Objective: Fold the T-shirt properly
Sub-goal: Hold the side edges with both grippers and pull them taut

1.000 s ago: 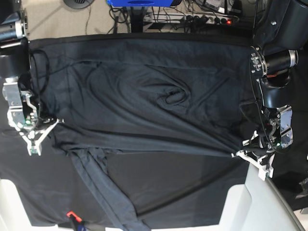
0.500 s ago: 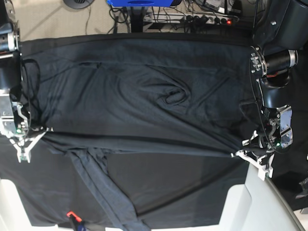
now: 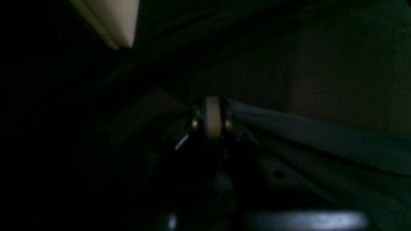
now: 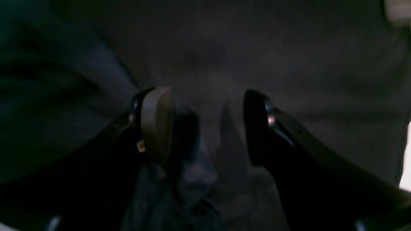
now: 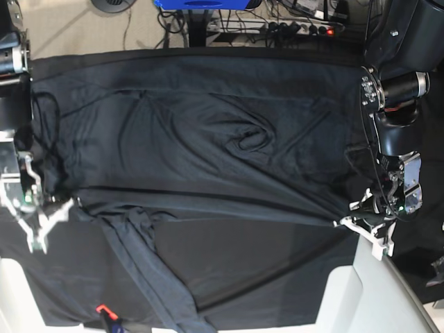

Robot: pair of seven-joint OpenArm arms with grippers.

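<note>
Two claws are working the T-shirt [image 5: 208, 146], which is lying spread across the table cloth [image 5: 263, 270]: my left gripper [image 5: 355, 222] is pinching its hem at four o'clock while my right gripper [image 5: 47, 223], gaping empty at eight, is needing a fresh grip before folding.

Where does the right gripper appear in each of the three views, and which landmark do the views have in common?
Base: the right gripper is at the left edge, below the middle, beside the T-shirt.
Right wrist: the right gripper fills the lower centre, jaws apart, cloth between and below them.
Left wrist: not in it; only the left gripper shows there, shut on the shirt's edge.
Shared landmark: the T-shirt's dark grey cloth.
</note>
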